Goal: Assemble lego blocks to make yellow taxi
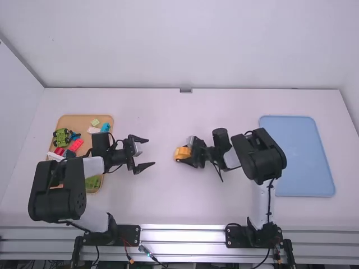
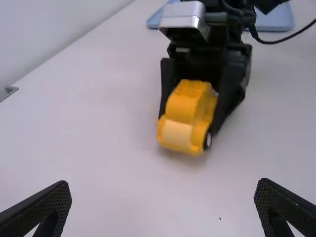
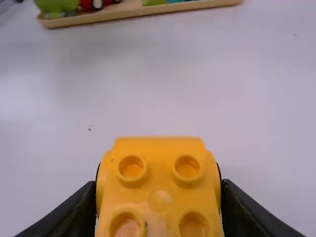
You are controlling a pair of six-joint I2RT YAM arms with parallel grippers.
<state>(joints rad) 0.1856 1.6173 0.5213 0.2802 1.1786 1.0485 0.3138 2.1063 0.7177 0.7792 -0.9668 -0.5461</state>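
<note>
- Clock directions: read in the high view, twelve o'clock at the table's far edge.
- Yellow taxi point(image 1: 182, 152): near mid-table, between the fingers of the right gripper point(image 1: 185, 151). Round studs on top; a black wheel point(image 2: 208, 140) and a pale end panel point(image 2: 176, 134) show in the left wrist view.
- Right gripper: closed on the taxi's sides, reaching in from three o'clock.
- Left gripper point(image 1: 151, 152): at nine o'clock of the taxi, apart from it. Fingers spread, nothing between them.
- Wooden tray point(image 1: 84, 118): farther out at nine o'clock. Holds a green block build point(image 1: 60, 138), a red brick point(image 1: 76, 144), a teal piece point(image 1: 105, 128) and other loose blocks.
- Blue tray point(image 1: 297, 157): well out at three o'clock, beyond the right gripper.
- Surface: table point(image 1: 168, 202) white, smooth, with a small dark speck point(image 3: 90, 129).
- Room: plain pale wall point(image 1: 185, 45) at twelve o'clock; small grey metal fitting point(image 1: 185, 90) at the table's far edge. Side wall point(image 1: 14, 112) toward ten o'clock. Ribbed metal rail point(image 1: 182, 235) at six o'clock, arm bases on it, cables around them.
- Hidden: left arm point(image 1: 64, 188) covers part of the wooden tray; a green piece point(image 1: 92, 182) is partly visible beside it.
- Cut off: taxi's near portion at the right wrist view's bottom edge; wooden tray at its top edge.
- Hard to make out: whether the taxi touches the table. Cannot tell.
</note>
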